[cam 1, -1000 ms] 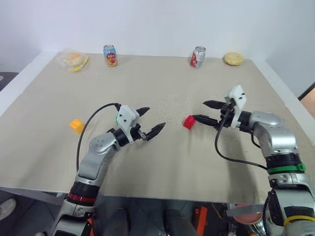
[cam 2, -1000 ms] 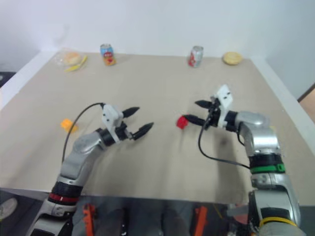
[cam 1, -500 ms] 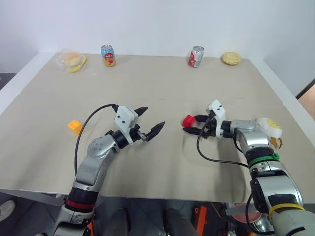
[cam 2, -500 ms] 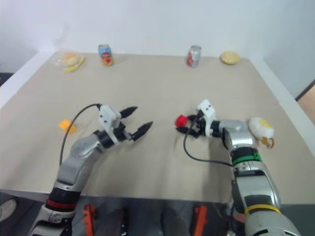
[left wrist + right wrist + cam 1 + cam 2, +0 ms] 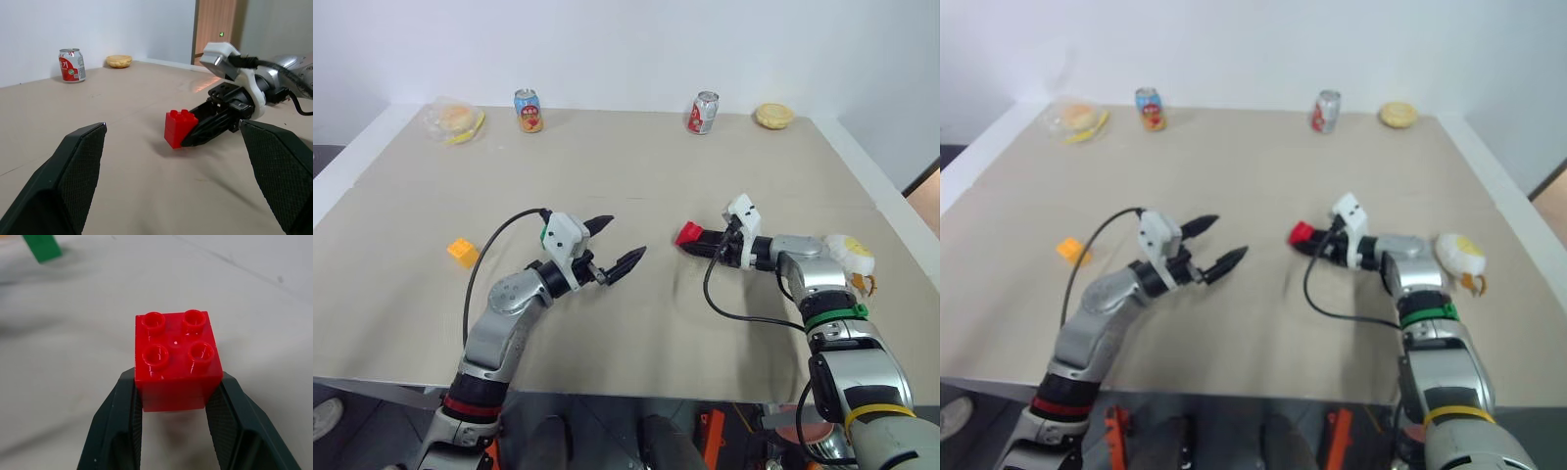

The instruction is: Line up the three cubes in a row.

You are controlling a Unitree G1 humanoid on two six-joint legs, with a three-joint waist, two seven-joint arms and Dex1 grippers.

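My right gripper (image 5: 697, 241) is shut on the red cube (image 5: 688, 233) near the table's middle. In the right wrist view both fingers (image 5: 122, 416) press the sides of the red cube (image 5: 175, 360), studs up. I cannot tell whether it rests on the table or hangs just above it. My left gripper (image 5: 625, 238) stands open and empty to the left of it, pointing at the red cube (image 5: 180, 128). The orange-yellow cube (image 5: 462, 252) lies far left. The green cube (image 5: 43, 246) sits to the left of the red one, mostly hidden behind my left wrist (image 5: 545, 233).
Two drink cans (image 5: 528, 110) (image 5: 703, 113) stand along the far edge, with a wrapped burger (image 5: 455, 119) at the far left and a bun (image 5: 774, 116) at the far right. A white-and-yellow plush toy (image 5: 850, 257) lies beside my right forearm.
My right gripper came down around the red cube and its fingers closed on it. The left gripper stayed where it was, open.
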